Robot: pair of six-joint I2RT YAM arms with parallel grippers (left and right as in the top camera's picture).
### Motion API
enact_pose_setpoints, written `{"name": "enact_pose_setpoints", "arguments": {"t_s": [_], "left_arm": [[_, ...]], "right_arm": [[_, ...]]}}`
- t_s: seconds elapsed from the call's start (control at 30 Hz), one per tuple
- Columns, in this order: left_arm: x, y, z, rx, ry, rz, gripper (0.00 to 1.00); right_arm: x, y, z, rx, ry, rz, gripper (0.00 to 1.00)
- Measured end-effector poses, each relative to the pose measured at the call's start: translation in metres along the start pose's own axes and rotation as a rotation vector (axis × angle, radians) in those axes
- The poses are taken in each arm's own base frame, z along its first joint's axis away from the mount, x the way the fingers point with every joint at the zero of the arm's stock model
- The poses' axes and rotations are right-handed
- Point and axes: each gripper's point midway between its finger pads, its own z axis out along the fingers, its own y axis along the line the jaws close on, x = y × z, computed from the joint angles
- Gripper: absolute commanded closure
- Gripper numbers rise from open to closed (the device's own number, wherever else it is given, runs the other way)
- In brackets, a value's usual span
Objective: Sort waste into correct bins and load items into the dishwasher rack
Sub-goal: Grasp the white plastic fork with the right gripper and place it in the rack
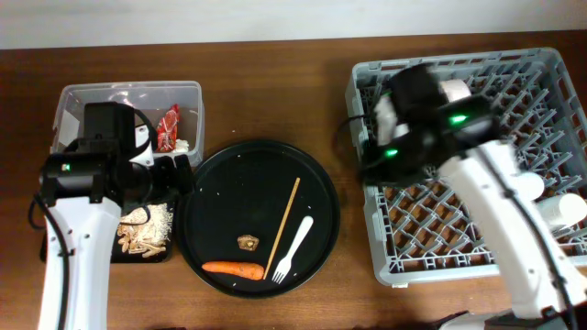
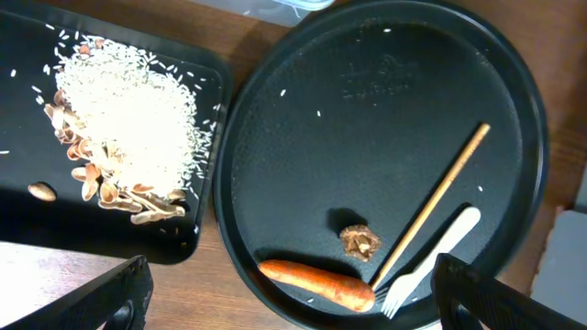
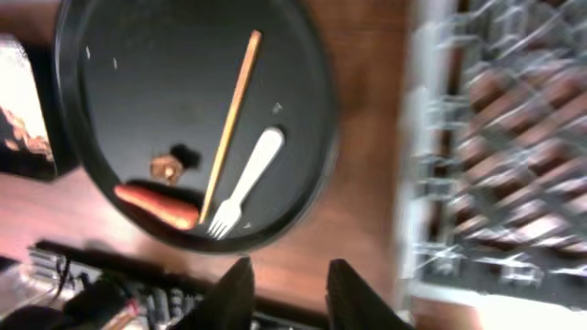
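My left gripper [image 2: 295,307] is wide open and empty, high up by the left rim of the round black tray [image 2: 514,110]. On the tray lies the orange carrot [image 2: 316,282], with the brown lump [image 2: 359,241], wooden chopstick [image 2: 436,202] and white fork [image 2: 438,255] beside it. Rice and scraps [image 2: 128,119] are piled in the shallow black bin [image 2: 27,197]. My right gripper [image 3: 289,291] is open with nothing in it, by the left edge of the grey rack [image 3: 495,137]. The clear tub [image 1: 73,96] holds the red wrapper [image 1: 168,126].
The rack [image 1: 550,64] fills the right side, with white cups [image 1: 454,90] [image 1: 559,209] inside. My right arm [image 1: 495,192] crosses its left half, and my left arm [image 1: 78,229] covers part of the shallow black bin. The right wrist view is blurred.
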Motion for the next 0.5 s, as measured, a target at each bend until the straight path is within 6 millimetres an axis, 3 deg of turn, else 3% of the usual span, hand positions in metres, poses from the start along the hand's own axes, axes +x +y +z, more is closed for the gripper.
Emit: {"name": "enact_pose_setpoints", "arguments": {"t_s": [0.27, 0.5], "left_arm": [[-0.003, 0.007, 0.02, -0.045, 0.059, -0.023, 0.03], [-0.003, 0.008, 0.027, -0.054, 0.082, -0.028, 0.03]], "right_arm": [[0.059, 0.057, 0.116, 0.046, 0.186, -0.002, 0.66], [0.094, 0.07, 0.176, 0.158, 0.298, 0.084, 0.66]]}}
